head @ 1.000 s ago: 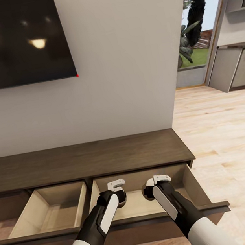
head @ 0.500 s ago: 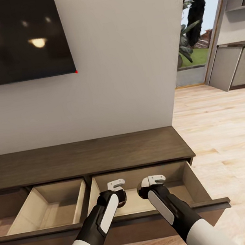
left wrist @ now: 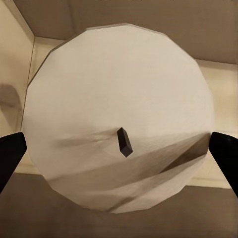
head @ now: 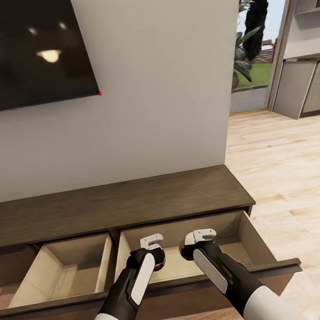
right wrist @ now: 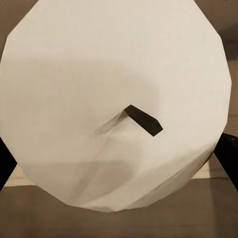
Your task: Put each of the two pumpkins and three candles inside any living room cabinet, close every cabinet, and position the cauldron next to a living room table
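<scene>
Head view shows both arms reaching into the right-hand open drawer (head: 249, 241) of the long dark cabinet (head: 115, 206). The left gripper (head: 153, 249) holds a candle (left wrist: 119, 119), seen from the left wrist view as a big pale round top with a little dark wick, and a black finger (left wrist: 10, 153) sits tight on each side of it. The right gripper (head: 197, 242) holds a second candle (right wrist: 114, 99) the same way, squeezed between its two fingers. Both candles hang over the pale drawer floor, so I think this is the putting-away step. Next, each gripper should go lower, then let go gently so the candles stay standing. From the head view the candles are mostly hidden behind the grippers. I cannot tell how close they are to the drawer floor. Another open drawer (head: 64, 275) sits just left of the left gripper.
</scene>
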### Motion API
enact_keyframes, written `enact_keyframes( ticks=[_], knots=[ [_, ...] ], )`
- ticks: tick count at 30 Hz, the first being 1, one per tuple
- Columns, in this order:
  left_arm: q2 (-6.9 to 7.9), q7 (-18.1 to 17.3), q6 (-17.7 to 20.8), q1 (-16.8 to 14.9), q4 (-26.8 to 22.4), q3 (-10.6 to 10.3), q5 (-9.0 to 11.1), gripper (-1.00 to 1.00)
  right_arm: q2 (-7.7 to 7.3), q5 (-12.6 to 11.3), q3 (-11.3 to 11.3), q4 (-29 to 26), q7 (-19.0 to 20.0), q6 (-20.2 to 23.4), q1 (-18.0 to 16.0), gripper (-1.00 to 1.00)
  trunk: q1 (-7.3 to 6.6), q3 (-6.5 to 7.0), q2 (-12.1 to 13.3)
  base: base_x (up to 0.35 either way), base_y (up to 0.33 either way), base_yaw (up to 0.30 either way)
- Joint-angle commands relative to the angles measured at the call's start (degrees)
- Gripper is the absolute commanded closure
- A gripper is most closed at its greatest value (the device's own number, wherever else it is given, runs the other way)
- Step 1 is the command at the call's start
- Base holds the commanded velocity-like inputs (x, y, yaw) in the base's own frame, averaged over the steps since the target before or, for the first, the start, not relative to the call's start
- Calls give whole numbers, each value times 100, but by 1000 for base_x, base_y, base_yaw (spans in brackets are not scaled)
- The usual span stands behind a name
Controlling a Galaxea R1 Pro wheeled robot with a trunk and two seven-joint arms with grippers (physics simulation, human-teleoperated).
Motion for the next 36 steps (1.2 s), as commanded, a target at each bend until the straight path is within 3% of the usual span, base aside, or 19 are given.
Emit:
enact_keyframes(
  ticks=[1,23,36],
  knots=[
    [0,56,8,-3,-6,-7,55,100,0,-53,8,-6,-52,9,-4,100,-1,-5,-2,0,0,0],
    [0,65,7,-3,-6,-4,55,100,0,-46,15,62,-49,19,-8,100,-1,-5,-2,56,0,0],
    [0,74,5,-3,-6,2,55,100,0,12,15,300,-55,1,-83,100,284,-239,-524,0,0,0]
  ],
)
